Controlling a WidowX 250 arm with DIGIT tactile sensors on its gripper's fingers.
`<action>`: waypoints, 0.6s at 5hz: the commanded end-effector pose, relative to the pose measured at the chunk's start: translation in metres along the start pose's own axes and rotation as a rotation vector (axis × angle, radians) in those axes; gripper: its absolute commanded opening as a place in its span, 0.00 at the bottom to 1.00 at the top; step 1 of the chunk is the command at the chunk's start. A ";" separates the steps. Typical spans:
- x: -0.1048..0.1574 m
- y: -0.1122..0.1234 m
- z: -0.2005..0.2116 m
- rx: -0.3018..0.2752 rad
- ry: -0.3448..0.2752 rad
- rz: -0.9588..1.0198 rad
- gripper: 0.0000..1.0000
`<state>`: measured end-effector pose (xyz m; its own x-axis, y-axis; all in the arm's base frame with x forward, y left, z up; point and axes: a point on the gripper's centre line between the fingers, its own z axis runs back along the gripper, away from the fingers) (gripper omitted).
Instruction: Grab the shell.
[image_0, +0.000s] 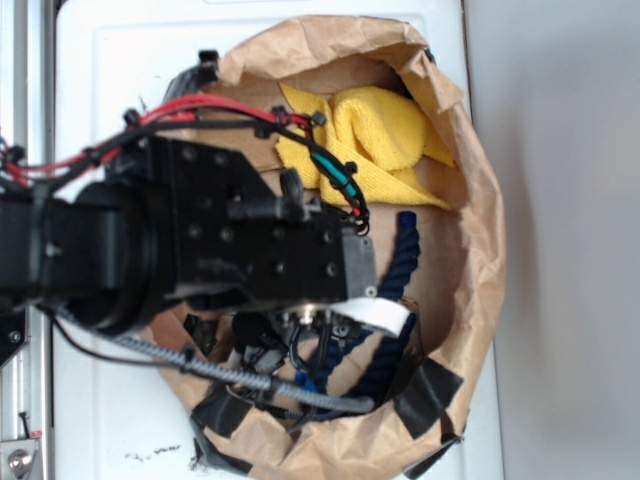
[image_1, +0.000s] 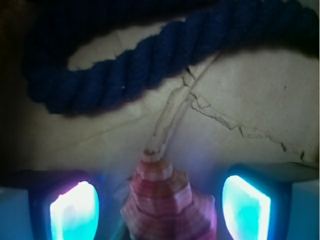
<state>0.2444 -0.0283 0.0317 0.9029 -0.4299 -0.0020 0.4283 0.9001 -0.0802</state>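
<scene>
Your gripper (image_1: 160, 205) stands open, the ridged pinkish-tan spiral shell (image_1: 167, 200) lying between its glowing pads (image_1: 74, 210) with a gap either side. Close squarely on the broad ribbed body, not the slim tip. Ahead of the fingers, the thick navy twisted rope (image_1: 115, 75) curls across the creased brown paper (image_1: 250, 100), apart from the shell.
</scene>
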 end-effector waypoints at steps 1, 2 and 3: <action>0.013 -0.005 0.015 0.015 -0.064 0.020 0.00; 0.014 -0.003 0.023 0.005 -0.084 0.031 0.00; 0.017 0.001 0.035 0.002 -0.116 0.054 0.00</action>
<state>0.2492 -0.0291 0.0438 0.9280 -0.3710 0.0332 0.3724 0.9226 -0.1008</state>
